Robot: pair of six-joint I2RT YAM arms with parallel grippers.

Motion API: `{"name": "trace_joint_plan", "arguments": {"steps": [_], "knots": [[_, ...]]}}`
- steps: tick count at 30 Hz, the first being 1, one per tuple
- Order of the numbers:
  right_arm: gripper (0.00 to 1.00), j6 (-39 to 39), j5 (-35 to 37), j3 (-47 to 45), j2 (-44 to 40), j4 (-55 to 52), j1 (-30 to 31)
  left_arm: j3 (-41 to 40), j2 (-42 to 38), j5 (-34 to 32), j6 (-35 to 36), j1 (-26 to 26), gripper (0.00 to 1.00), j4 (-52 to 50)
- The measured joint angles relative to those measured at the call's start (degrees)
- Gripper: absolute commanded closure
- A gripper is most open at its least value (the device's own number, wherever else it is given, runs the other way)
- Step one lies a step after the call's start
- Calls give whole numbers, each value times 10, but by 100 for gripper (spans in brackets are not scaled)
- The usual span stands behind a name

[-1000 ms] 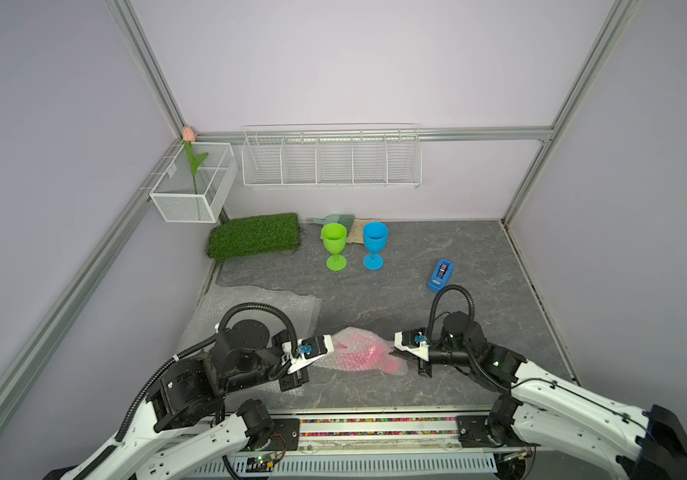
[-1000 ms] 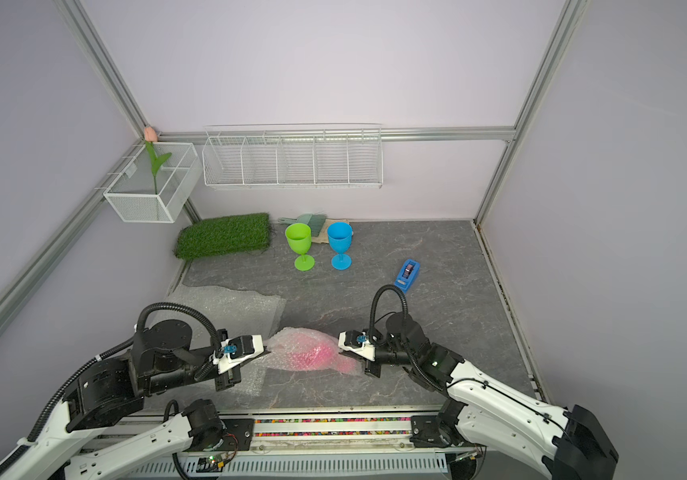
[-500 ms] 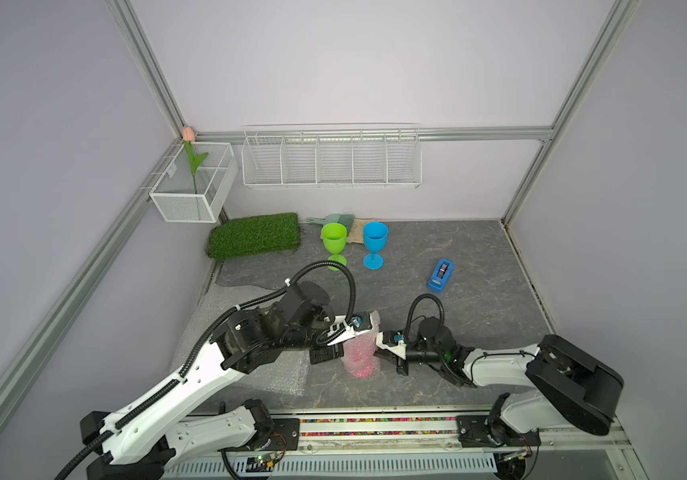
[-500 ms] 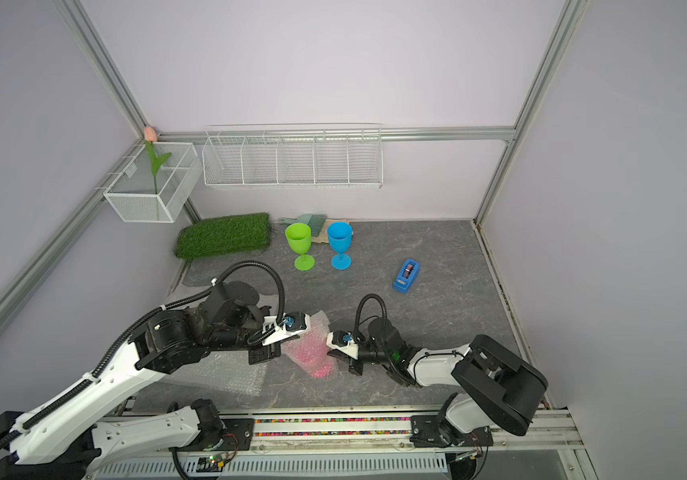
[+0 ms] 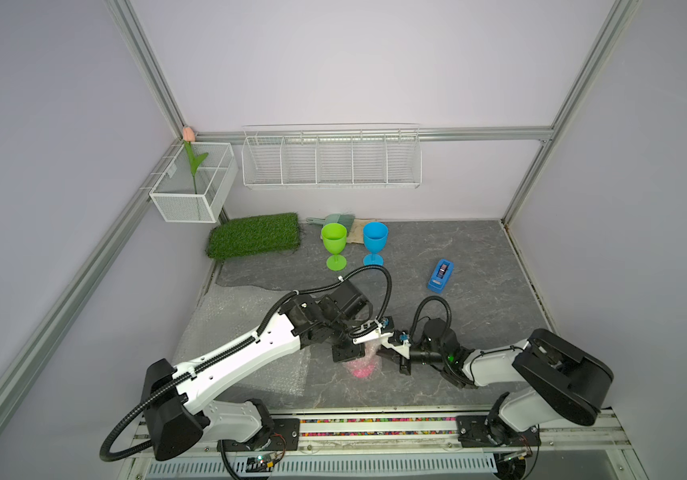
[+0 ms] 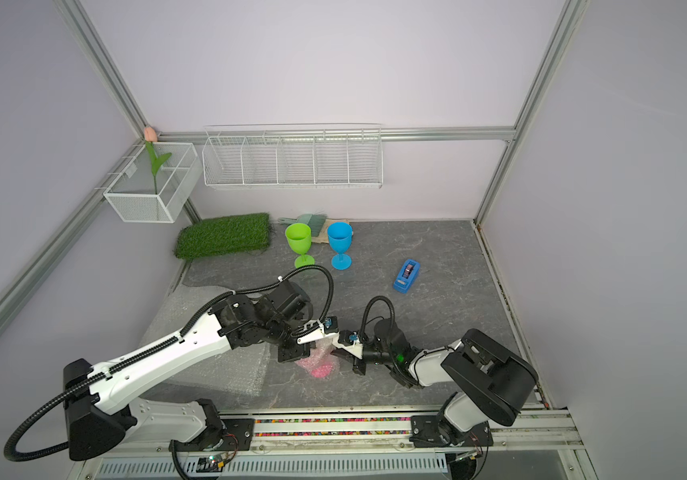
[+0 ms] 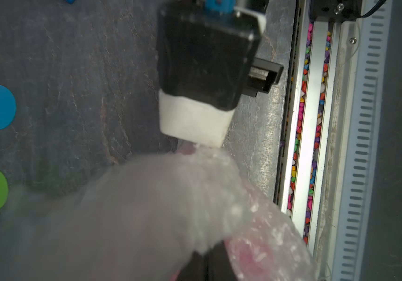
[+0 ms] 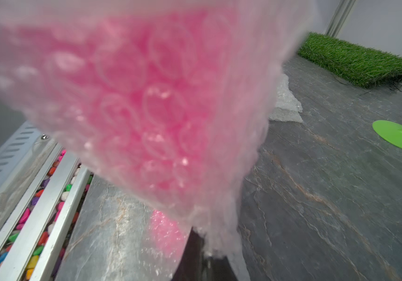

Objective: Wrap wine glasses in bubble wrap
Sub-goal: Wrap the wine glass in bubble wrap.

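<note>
Jaws of the left gripper [image 5: 368, 341] are clenched on the gathered top of the bubble wrap [image 5: 368, 353] that is bunched around the pink goblet [image 5: 360, 369]. In the left wrist view its dark fingertips [image 7: 209, 262] pinch the whitish film. The right gripper [image 5: 386, 348] meets it from the opposite side, jaws pressed together on the same twisted neck of wrap. The two grippers are almost touching above the bundle in both top views.

The wrapped goblet hangs below them near the front middle of the table [image 5: 479, 299], its pink showing through the bubbles [image 8: 146, 109]. Whether its lower end touches the slate surface cannot be told.

The left arm stretches diagonally from its front-left base to the centre, wrist bent down. The right arm is folded, its forearm low and roughly level, pointing toward the left arm.

Spare bubble-wrap sheets [image 5: 233, 332] lie flat under the left arm. The green goblet [image 5: 334, 243] and blue goblet [image 5: 375, 241] stand upright side by side at the back, unwrapped, beside the turf mat [image 5: 254, 235]. A blue tape dispenser [image 5: 440, 275] lies to their right.
</note>
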Motion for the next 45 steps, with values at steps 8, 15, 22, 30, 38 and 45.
{"name": "trace_joint_plan", "arguments": {"steps": [8, 15, 22, 30, 38, 45], "knots": [[93, 12, -12, -15, 0, 8, -16, -14, 64, 14, -13, 3, 100, 34], [93, 21, -13, -18, 0, 12, -23, 8, 78, 8, -33, 13, 83, 27], [93, 21, -14, -18, 4, 39, -30, 40, 28, -37, -73, 19, 55, -9], [93, 22, -19, -18, 7, 40, -35, 112, -1, -7, -103, 20, 46, 17], [93, 23, -22, -18, 7, 39, -40, 117, 58, 12, -116, 20, 90, -3], [93, 23, -25, -18, 12, 39, -44, 118, 73, 35, -116, 20, 100, -34]]}}
